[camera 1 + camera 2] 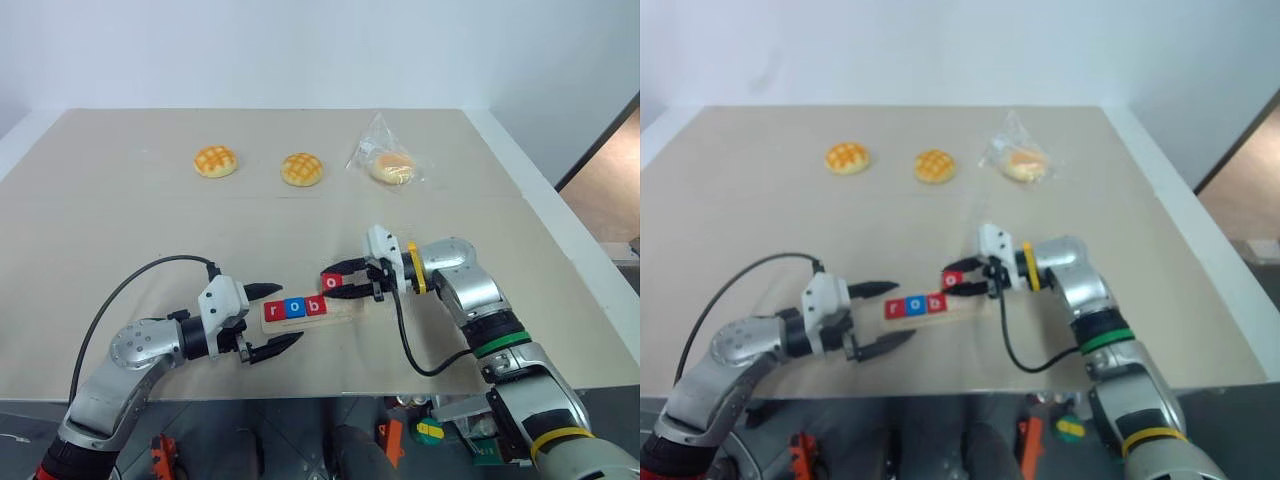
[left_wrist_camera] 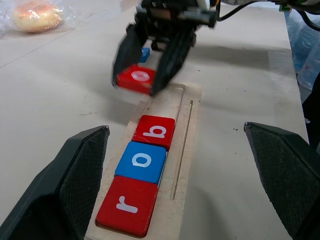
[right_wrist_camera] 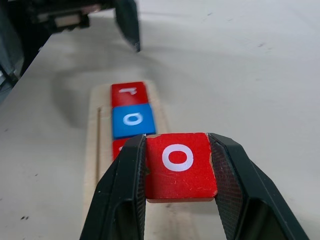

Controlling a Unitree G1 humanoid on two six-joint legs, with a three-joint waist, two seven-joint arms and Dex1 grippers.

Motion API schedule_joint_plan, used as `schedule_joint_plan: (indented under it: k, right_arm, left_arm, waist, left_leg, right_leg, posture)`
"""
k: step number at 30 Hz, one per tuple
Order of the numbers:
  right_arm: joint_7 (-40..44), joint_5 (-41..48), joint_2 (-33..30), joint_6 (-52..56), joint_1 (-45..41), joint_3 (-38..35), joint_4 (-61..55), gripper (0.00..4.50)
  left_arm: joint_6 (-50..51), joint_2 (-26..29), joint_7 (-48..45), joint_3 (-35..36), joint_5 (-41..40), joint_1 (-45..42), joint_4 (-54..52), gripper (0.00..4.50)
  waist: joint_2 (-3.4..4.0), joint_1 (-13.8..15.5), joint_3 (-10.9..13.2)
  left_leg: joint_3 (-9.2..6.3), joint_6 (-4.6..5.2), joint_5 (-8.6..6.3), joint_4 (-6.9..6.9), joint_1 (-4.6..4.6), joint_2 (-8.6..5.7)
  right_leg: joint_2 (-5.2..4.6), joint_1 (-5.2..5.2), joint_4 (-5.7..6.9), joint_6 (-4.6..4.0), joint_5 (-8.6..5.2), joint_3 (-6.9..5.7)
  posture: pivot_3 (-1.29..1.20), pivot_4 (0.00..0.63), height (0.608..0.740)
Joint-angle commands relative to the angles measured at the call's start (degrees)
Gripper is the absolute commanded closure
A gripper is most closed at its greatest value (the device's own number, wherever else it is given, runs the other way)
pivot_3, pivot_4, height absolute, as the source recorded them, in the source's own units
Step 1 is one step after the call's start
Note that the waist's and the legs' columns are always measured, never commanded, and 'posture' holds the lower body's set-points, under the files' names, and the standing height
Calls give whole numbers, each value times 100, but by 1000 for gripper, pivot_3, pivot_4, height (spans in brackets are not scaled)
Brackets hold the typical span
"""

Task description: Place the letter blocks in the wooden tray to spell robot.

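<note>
Tray (image 2: 187,130) of pale wood holding red r (image 2: 127,205), blue o (image 2: 141,161), red b (image 2: 154,132), right gripper (image 3: 180,165) clamping red o tile (image 3: 179,164) above tray's empty end, left gripper (image 1: 272,318) open around tray's r end.

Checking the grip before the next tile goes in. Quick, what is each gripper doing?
Left gripper: open, holding nothing, fingers either side of the wooden tray.
Right gripper: shut on the red o block.
</note>
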Motion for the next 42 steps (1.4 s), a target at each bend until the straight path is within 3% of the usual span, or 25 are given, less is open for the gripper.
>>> schedule_joint_plan:
  k: [1, 20, 42]
  right_arm:
    - [26, 55, -88, -66, 16, -140, -186, 2766]
    - [530, -317, -32, -532, 0, 392, 27, 2766]
    - [748, -475, -6, -844, -279, 418, 625, 2766]
  left_arm:
    - [-101, 11, -24, 3, -13, -79, -67, 0]
    - [-112, 26, 7, -9, 57, 4, -136, 0]
    - [-100, 13, 44, -16, 109, 104, -228, 0]
  waist:
    - [0, 0, 0]
    - [0, -3, 0]
    - [0, -3, 0]
  left_leg:
    - [0, 0, 0, 0, 0, 0]
    - [2, 0, 0, 0, 1, 1]
    - [1, 0, 0, 0, 1, 1]
  right_leg:
    - [0, 0, 0, 0, 0, 0]
    - [1, -1, 0, 8, -4, 1]
    - [1, 0, 0, -2, 2, 1]
  posture:
    - [0, 150, 740]
    - [0, 150, 740]
    - [0, 150, 740]
